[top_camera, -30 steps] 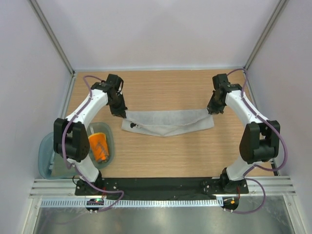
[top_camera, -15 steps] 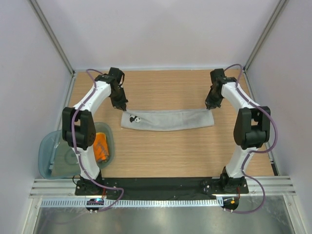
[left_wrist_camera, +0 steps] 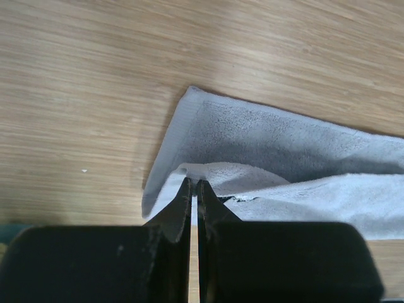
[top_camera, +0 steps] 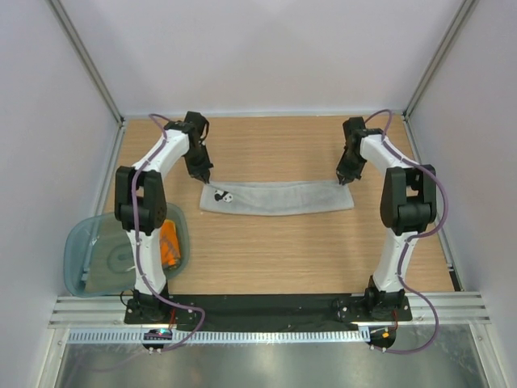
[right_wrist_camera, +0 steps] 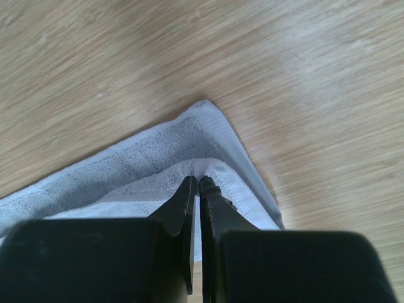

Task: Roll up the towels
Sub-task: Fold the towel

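The orange towel (top_camera: 171, 242) is mostly hidden: it lies in the teal tub (top_camera: 77, 250) at the near left corner of the table (top_camera: 283, 259), and the left arm's upper link crosses over it, so only a narrow strip of orange shows and its shape cannot be read. The tub itself is partly covered by the same arm. Near the left end of the grey towel (top_camera: 279, 198) sits a small dark-and-white mark, too small to identify. The left gripper (left_wrist_camera: 194, 184) has its fingers pressed together on the corner of the towel's upper layer, with only a hairline slit between them; the pinched bit of cloth is behind the tips. The right gripper (right_wrist_camera: 197, 182) is likewise clamped on the upper layer's corner at the other end. Both wrist views cut off the rest of the cloth. The grey towel lies in the far half of the table, folded lengthwise into a flat band, its long axis running left to right, parallel to the far edge. Its left end is under the left gripper and its right end under the right one, and the near edge bows slightly toward the near side.
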Available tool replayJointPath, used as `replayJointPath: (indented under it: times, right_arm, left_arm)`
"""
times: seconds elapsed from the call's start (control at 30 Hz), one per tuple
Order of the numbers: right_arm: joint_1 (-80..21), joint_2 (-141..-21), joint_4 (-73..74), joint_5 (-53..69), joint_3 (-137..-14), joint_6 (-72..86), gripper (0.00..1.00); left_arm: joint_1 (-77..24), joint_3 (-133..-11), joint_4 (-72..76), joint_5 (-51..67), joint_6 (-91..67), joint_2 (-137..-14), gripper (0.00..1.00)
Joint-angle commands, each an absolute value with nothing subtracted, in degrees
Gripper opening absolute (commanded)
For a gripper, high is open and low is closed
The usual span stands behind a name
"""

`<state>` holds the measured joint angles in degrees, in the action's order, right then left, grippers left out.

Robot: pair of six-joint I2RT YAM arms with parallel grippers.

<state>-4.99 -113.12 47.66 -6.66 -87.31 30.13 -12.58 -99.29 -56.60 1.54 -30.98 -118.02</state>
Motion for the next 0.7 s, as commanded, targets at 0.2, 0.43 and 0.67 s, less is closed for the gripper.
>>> replayJointPath:
  times: [0.2,0.43,0.67]
  right_arm:
    - [-4.22,-119.09,48.24,-7.91,-96.32,29.27,0.01]
    - [-3.96,-119.8,52.38,-10.98,-103.09,28.48,0.69]
    - [-4.65,-108.39,50.46,-5.57,-96.45,26.98,0.71]
  left_arm:
    - [-9.76,-110.81,-61.52,-2.28,-29.53,-126.2,0.0]
    - [-8.53,-117.69,-66.97,-3.95,-29.35,-127.71,0.69]
    - [-10.45,-110.05,-63.81,-3.51,-29.97,-115.85,0.8]
